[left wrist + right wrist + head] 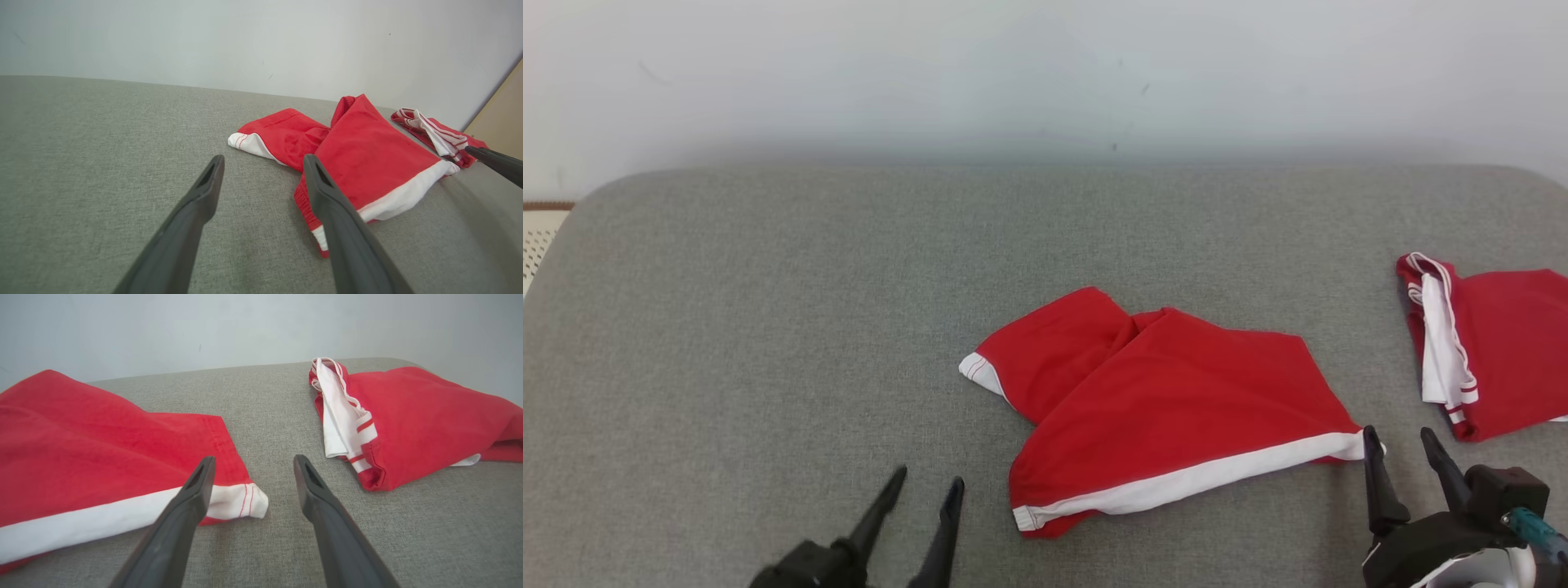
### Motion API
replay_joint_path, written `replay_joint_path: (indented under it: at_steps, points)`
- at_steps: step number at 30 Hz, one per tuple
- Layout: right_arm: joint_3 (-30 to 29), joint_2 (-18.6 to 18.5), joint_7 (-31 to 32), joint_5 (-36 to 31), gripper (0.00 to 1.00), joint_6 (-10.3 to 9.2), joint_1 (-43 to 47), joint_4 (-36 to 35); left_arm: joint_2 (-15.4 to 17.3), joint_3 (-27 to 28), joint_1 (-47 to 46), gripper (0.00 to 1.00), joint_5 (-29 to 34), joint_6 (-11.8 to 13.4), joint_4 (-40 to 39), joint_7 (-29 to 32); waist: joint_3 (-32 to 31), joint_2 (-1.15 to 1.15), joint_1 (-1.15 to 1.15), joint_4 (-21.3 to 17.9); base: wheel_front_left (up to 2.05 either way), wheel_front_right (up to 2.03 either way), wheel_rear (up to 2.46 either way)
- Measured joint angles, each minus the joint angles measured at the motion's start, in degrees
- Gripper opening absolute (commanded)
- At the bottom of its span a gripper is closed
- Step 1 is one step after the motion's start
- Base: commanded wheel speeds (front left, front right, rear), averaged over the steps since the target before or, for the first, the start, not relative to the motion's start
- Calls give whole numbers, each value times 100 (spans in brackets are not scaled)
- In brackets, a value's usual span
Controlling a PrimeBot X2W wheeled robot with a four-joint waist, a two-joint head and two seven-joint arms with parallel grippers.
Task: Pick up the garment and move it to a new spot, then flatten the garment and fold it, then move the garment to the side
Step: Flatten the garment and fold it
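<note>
Head view: the right gripper [1398, 441] is shown with its fingers spread and nothing between them, its left fingertip just beside the white-hemmed corner of the red garment [1168, 392]. The left gripper [929, 480] is likewise spread and empty, with the garment near its right side. The cloth is laid crumpled on a grey table top. It is judged light, soft and limp, best pinched at the hem corners. Its long axis is laid from one gripper towards the other, white hem nearest the robot. A second red garment [1503, 343] is seen beyond the right gripper.
</note>
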Motion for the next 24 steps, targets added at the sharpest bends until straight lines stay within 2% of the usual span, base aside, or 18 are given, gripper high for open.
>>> replay_joint_path:
  at_steps: [7,13,24]
  points:
    - [131,194,1,-136,100,0,52,-232,0,-482,196,100,-602,-91,420,0,-165,0,0,-176,0,0,0]
    - [279,207,0,-135,100,0,-10,-414,-1,-714,-70,100,-1174,-126,710,0,-95,0,0,-400,0,0,0]
    - [283,196,0,-132,100,0,-114,-516,0,-848,-742,100,-1441,-134,1588,0,173,0,0,-802,0,0,0]
